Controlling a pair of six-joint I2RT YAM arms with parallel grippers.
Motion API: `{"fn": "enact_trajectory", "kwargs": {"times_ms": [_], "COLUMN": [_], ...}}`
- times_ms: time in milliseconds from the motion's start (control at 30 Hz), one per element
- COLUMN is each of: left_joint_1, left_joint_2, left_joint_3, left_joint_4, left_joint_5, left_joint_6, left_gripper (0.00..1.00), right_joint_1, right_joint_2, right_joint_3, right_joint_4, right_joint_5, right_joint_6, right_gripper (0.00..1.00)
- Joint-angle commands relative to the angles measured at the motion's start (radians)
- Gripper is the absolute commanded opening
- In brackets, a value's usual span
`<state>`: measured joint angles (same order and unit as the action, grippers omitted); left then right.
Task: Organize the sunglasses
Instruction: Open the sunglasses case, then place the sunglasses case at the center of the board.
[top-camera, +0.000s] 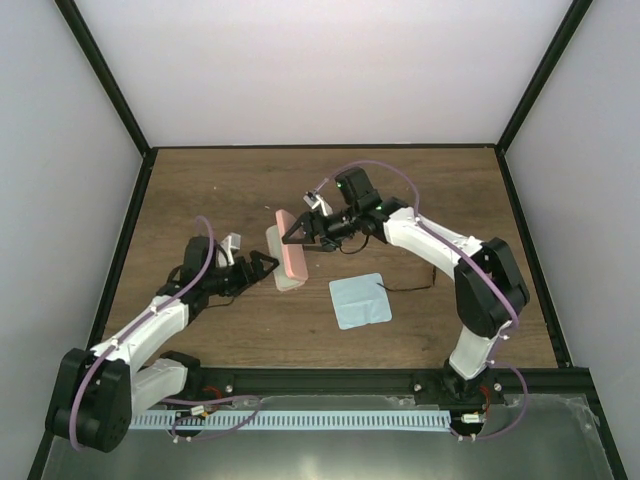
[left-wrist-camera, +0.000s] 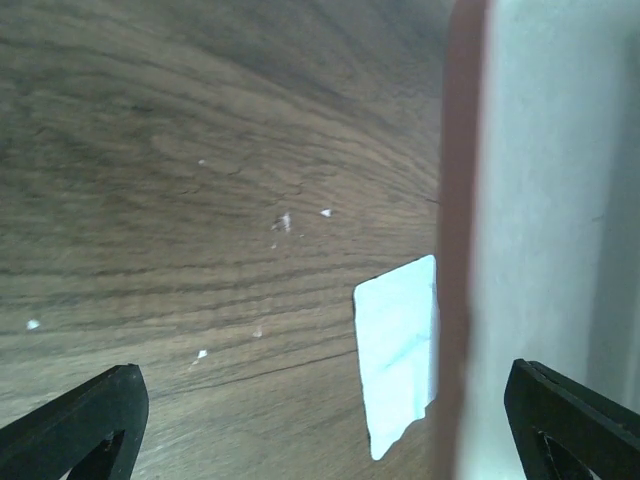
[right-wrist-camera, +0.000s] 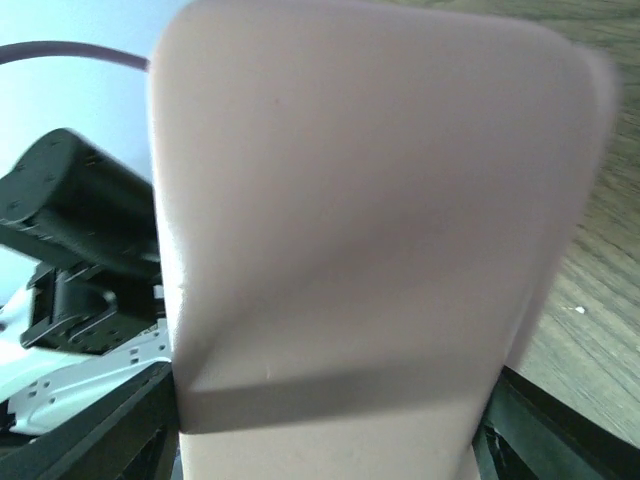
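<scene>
Above the wood-grain table (top-camera: 220, 190) is held a salmon-pink case (top-camera: 291, 256), oblong with rounded corners and a smooth matte skin, a paler inner face showing. The right jaws pinch its far end from both sides, while the left jaws stand spread wide with the case's pink rim between them. Near it lies a flat, light blue square cloth (top-camera: 360, 301); the sunglasses I cannot pick out for certain, only a thin black wire-like line (top-camera: 405, 289) by the cloth's right corner, well apart from both jaws.
</scene>
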<state>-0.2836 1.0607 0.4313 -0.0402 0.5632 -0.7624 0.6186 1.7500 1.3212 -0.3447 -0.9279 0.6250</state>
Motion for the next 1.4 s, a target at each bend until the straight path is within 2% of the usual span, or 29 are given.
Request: {"fn": "enact_trajectory", "kwargs": {"times_ms": [0,233,367,467,800,1067,1200,1367], "left_joint_1": [-0.005,-0.004,-0.003,-0.003,-0.003,-0.004,-0.006,-0.01], "left_joint_2": [-0.006,-0.09,-0.009,0.079,0.238,0.337,0.421,0.533], "left_joint_3": [-0.005,0.18,0.278,0.296,0.313,0.353,0.396,0.469], "left_joint_4": [-0.034,-0.207,-0.334,-0.389,-0.397,-0.375,-0.362,-0.352], "left_joint_5": [-0.037,-0.18,-0.255,-0.301,-0.337,-0.311,-0.294,-0.301], "left_joint_6": [0.012,0.031,0.105,0.139,0.242,0.326,0.392,0.477], "left_gripper": [0.99,1.0,0.99,0.98,0.97,0.96,0.89,0.71], "right_joint_1": [-0.006,-0.006,-0.007,-0.007,-0.009,-0.01,-0.009,-0.01], "right_joint_2": [-0.056,0.0,0.068,0.12,0.273,0.261,0.233,0.2], "right_joint_3": [-0.013,-0.085,-0.106,-0.106,-0.011,0.02,0.026,0.031], "right_joint_4": [0.078,0.102,0.135,0.161,0.068,-0.053,-0.097,-0.14], "right_joint_5": [-0.087,-0.062,-0.09,-0.089,-0.064,0.063,0.135,0.211], "right_joint_6": [0.014,-0.009,-0.028,-0.042,-0.13,-0.2,-0.222,-0.232], "right_gripper": [0.73,0.73,0.75,0.77,0.96,1.0,1.0,1.0]}}
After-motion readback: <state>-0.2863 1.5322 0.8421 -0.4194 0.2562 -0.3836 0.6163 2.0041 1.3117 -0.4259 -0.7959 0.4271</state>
